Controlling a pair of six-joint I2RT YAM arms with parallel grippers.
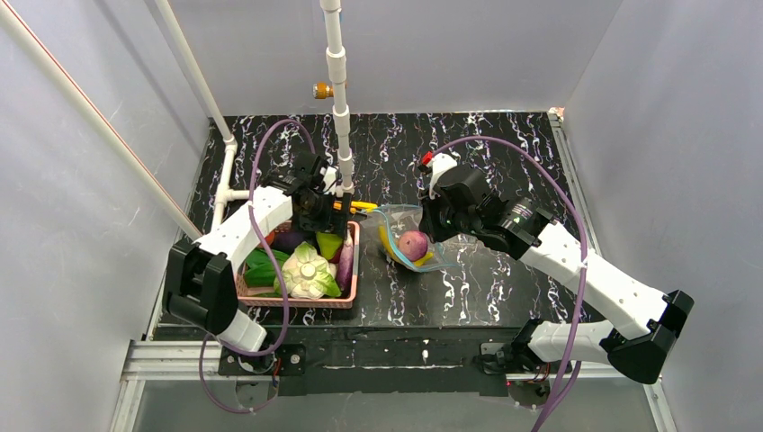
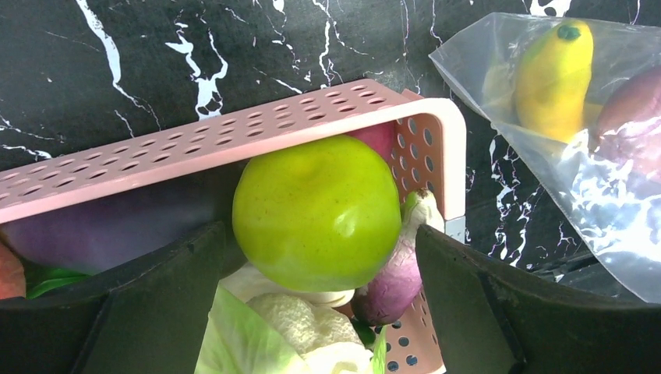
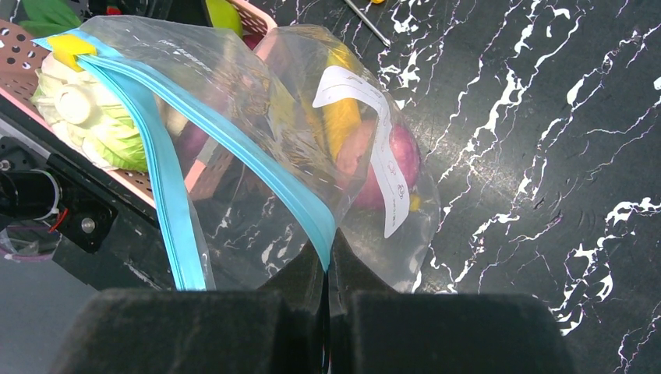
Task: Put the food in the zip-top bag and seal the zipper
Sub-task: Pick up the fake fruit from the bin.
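The clear zip-top bag [image 1: 407,236] lies right of the pink basket, its mouth open. Its teal zipper [image 3: 257,156] runs in two strips. My right gripper [image 3: 327,261] is shut on one strip and holds that edge up; it also shows in the top view [image 1: 430,225]. The long yellow piece [image 3: 343,117] and a red-purple piece [image 3: 394,160] are inside the bag. My left gripper [image 2: 321,238] is open over the basket's far right corner, its fingers [image 2: 125,312] either side of the green pear [image 2: 316,210]. The leafy head [image 1: 309,270] lies in the basket.
The pink basket [image 1: 353,270] also holds a purple-and-white piece [image 2: 394,280], green leaves and other toys. A yellow-handled screwdriver [image 1: 360,206] lies behind the basket. A white pipe stand [image 1: 340,108] rises close behind my left gripper. Grey walls enclose the black marbled table [image 1: 504,279].
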